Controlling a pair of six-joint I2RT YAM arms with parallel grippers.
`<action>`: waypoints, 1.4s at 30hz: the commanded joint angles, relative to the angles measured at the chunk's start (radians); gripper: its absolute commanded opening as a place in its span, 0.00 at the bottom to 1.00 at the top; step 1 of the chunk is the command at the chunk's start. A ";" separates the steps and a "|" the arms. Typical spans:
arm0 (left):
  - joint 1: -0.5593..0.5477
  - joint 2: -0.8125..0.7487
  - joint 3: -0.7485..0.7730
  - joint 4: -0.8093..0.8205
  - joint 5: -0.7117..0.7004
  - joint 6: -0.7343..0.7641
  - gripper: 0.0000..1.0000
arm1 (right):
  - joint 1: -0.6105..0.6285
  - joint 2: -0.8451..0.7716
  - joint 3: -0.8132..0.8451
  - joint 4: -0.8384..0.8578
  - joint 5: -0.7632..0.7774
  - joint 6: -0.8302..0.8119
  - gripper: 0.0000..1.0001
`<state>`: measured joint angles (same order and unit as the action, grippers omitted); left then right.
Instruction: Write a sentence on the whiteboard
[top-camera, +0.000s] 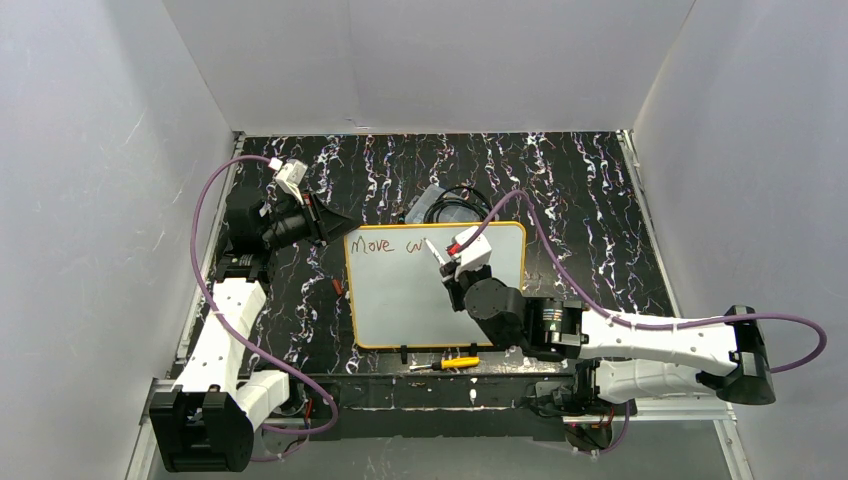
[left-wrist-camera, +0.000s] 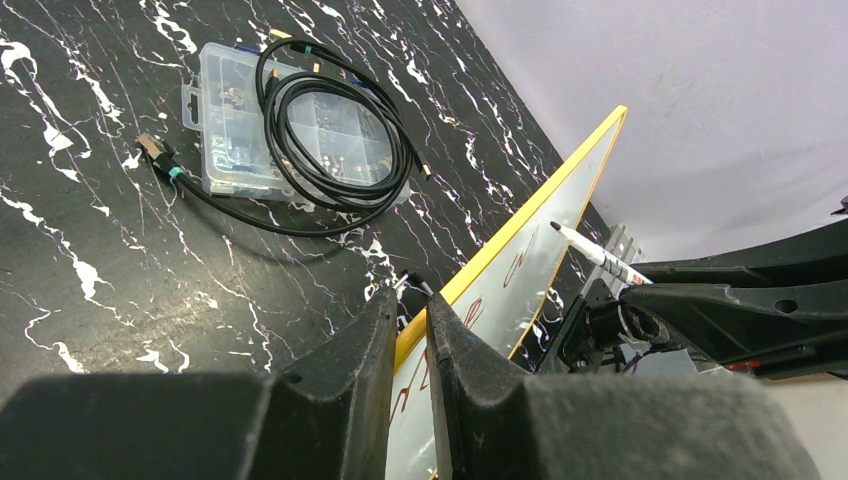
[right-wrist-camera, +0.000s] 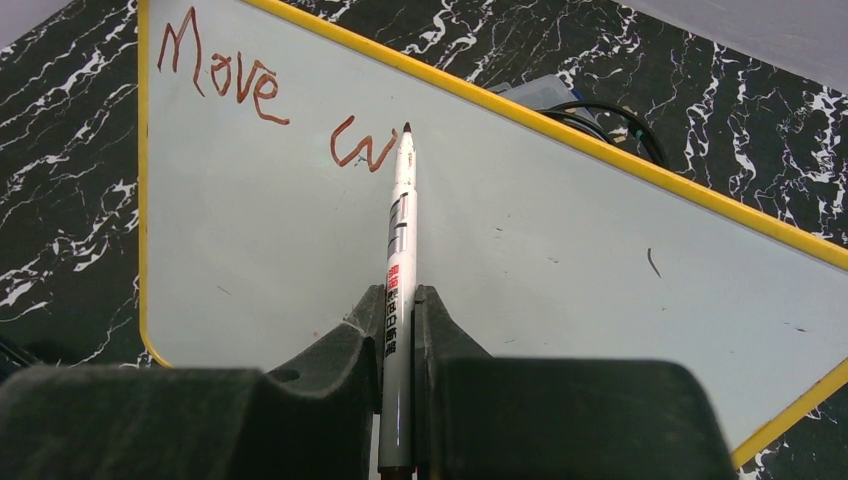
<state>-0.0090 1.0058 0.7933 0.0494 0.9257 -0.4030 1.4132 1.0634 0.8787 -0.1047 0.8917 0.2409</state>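
Note:
The whiteboard (top-camera: 400, 300) is tilted up off the black marbled table, white with a yellow rim. The sentence (top-camera: 385, 245) reads "Move w" in reddish-brown along its far edge, also in the right wrist view (right-wrist-camera: 240, 80). My right gripper (top-camera: 450, 270) (right-wrist-camera: 399, 295) is shut on a white marker (right-wrist-camera: 398, 240), its dark tip at the end of the "w". My left gripper (top-camera: 335, 225) (left-wrist-camera: 410, 300) is shut on the board's yellow far-left rim (left-wrist-camera: 520, 230). The marker (left-wrist-camera: 595, 255) shows over the board in the left wrist view.
A clear plastic organiser box (top-camera: 440, 205) (left-wrist-camera: 290, 130) with a coiled black cable on it lies just behind the board. A yellow-handled screwdriver (top-camera: 450, 363) lies at the board's near edge. White walls enclose the table on three sides.

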 joint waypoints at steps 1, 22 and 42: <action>-0.016 -0.019 -0.002 -0.033 0.058 0.003 0.16 | -0.005 0.010 0.017 -0.002 0.026 0.021 0.01; -0.015 -0.027 -0.001 -0.033 0.059 0.004 0.16 | 0.004 0.009 0.009 -0.142 0.000 0.132 0.01; -0.016 -0.032 -0.002 -0.033 0.059 0.004 0.16 | 0.032 -0.043 0.009 0.029 0.016 0.052 0.01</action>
<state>-0.0097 0.9981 0.7937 0.0444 0.9291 -0.4011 1.4403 1.0603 0.8795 -0.1852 0.8585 0.3248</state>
